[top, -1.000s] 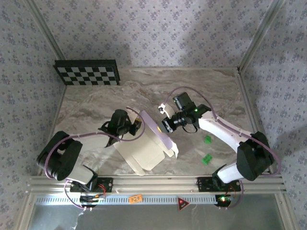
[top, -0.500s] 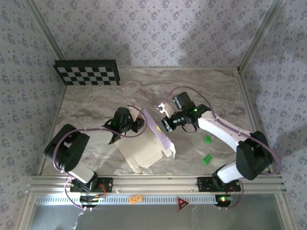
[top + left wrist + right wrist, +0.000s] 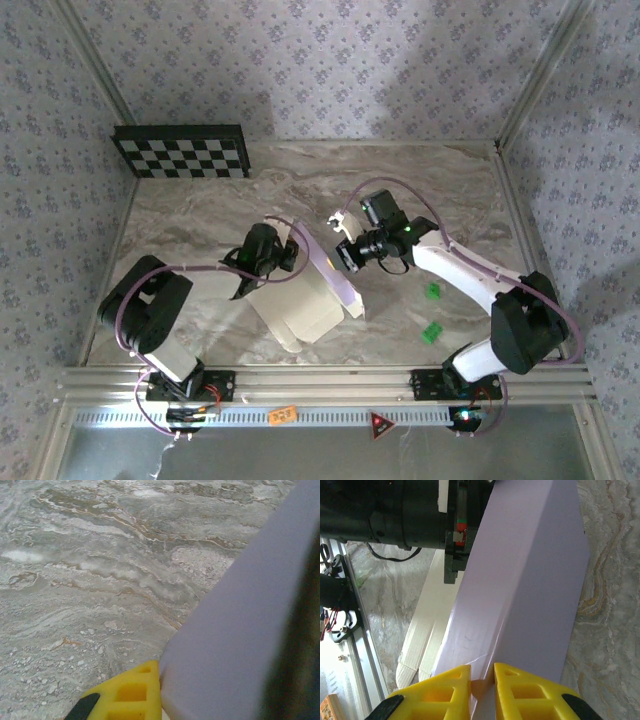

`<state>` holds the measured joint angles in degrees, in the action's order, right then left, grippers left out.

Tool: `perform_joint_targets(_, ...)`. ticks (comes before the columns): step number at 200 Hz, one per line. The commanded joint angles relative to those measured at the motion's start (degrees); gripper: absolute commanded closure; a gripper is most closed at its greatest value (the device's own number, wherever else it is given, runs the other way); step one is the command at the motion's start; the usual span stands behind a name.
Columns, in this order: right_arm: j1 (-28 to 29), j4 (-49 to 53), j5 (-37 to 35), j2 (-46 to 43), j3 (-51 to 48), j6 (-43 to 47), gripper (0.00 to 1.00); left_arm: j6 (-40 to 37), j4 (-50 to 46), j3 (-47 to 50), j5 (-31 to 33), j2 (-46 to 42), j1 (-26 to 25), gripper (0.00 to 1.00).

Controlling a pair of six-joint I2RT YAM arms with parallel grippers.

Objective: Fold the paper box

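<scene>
— Where's the paper box (image 3: 300, 305)?
— Mid-table on the marble tabletop (image 3: 430, 190), between my two arms. One lavender wall (image 3: 530, 580) stands up along its 2 o'clock edge. The pale flaps (image 3: 422, 645) toward 7 o'clock lie flat.
— Claws?
— My right gripper (image 3: 481, 682), at 3 o'clock of that wall, pinches narrow on its edge. My left gripper (image 3: 283, 256) sits at 9 o'clock with one yellow finger (image 3: 125, 697) touching the wall; it's nearly shut.
— Progress?
— Early, I'd judge: the other walls and flaps need folding.
</scene>
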<state>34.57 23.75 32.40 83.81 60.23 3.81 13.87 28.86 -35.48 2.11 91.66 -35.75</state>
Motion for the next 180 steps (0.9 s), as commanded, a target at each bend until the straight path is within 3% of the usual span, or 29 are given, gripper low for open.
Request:
perform_joint_targets(1,0.15,4.04,0.55,1.20,-0.56,-0.58,0.82,4.96,-1.31,-1.77,7.52,0.88,-0.76,1.00)
perform_joint_targets(13,-0.07,3.75,1.05,1.31,-0.81,-0.72,0.82,4.32,-0.43,-1.98,5.89,1.38,-1.16,0.95)
perform_joint_targets(43,-0.77,3.71,1.44,1.49,-0.99,-0.74,0.82,2.33,0.68,-1.74,4.06,1.75,-1.47,0.70)
perform_joint_targets(71,-1.58,3.95,1.44,1.47,-0.90,-0.61,0.82,0.45,-0.23,-1.43,4.67,0.40,-1.27,0.59)
perform_joint_targets(127,-3.32,4.38,1.86,1.41,-0.13,-0.47,0.82,-2.84,0.02,0.34,1.43,-2.71,0.91,0.49)
perform_joint_targets(180,-4.94,4.99,3.53,1.45,0.71,0.05,0.81,-6.44,8.72,1.58,-11.34,-3.65,4.69,0.46)
